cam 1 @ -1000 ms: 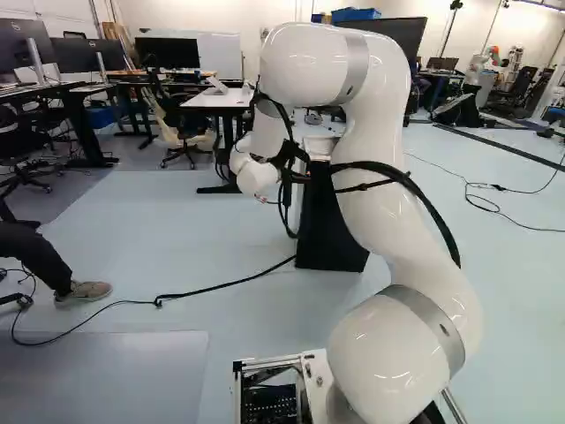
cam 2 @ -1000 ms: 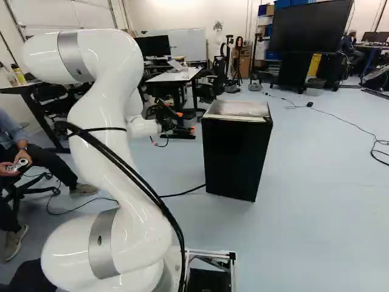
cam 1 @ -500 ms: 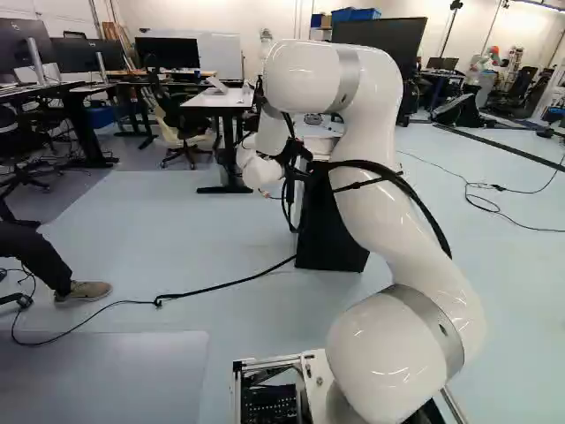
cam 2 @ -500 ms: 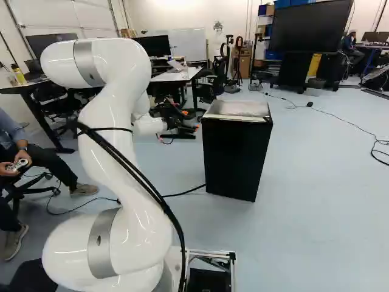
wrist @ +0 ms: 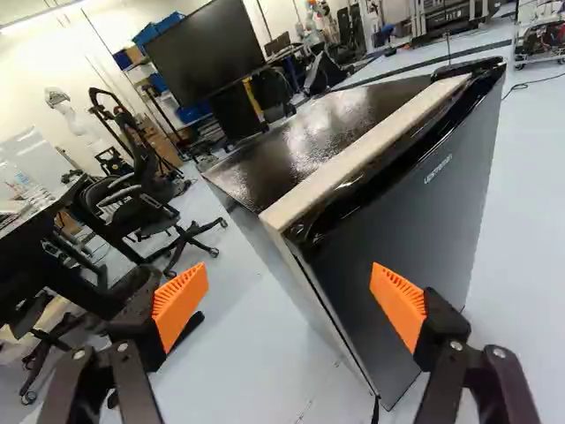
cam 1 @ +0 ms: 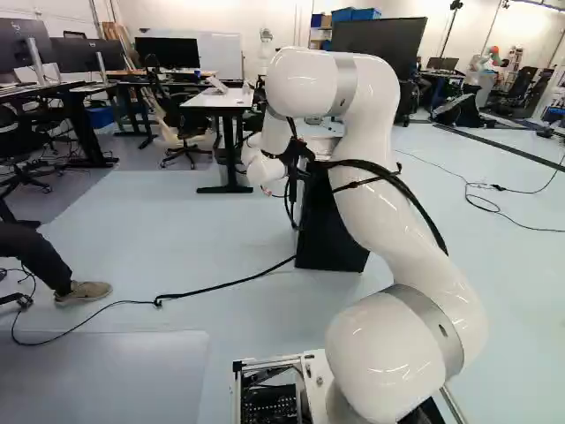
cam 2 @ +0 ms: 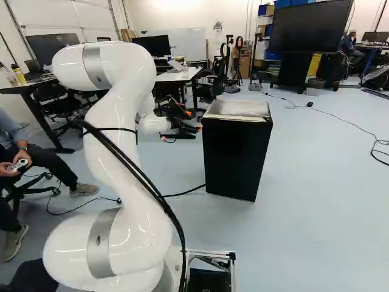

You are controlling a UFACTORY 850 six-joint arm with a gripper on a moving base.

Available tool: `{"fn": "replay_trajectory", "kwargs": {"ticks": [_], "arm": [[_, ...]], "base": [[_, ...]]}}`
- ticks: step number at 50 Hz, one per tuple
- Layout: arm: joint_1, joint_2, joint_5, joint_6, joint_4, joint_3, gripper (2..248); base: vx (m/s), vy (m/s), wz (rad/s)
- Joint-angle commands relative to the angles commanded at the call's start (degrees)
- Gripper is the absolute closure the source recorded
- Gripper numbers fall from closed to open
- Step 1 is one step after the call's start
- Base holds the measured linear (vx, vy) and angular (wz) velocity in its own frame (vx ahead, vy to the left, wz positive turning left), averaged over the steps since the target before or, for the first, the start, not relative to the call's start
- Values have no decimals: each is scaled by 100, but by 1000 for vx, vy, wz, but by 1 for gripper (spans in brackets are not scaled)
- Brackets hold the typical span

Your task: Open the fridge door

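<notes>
Just ahead of my end effector (wrist: 289,303), its fingers spread, stands the closed fridge door (wrist: 410,230); I should catch the side seam (wrist: 332,318) gently, then pry outward.

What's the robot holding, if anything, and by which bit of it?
Nothing is held: the end effector is open, its orange pads apart, not gripping the fridge.

Far ahead of my claw (cam 2: 193,120) a big dark screen (wrist: 207,53), a white-topped desk (cam 1: 216,99) beyond my claw, a black office chair (cam 2: 209,90) beside it, a floor cable (cam 1: 500,187) off to my right
</notes>
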Motion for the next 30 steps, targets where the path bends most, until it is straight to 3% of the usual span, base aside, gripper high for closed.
{"fn": "replay_trajectory", "kwargs": {"ticks": [30], "arm": [[-212, -29, -140, 0, 0, -45, 3]], "base": [[0, 0, 0]]}}
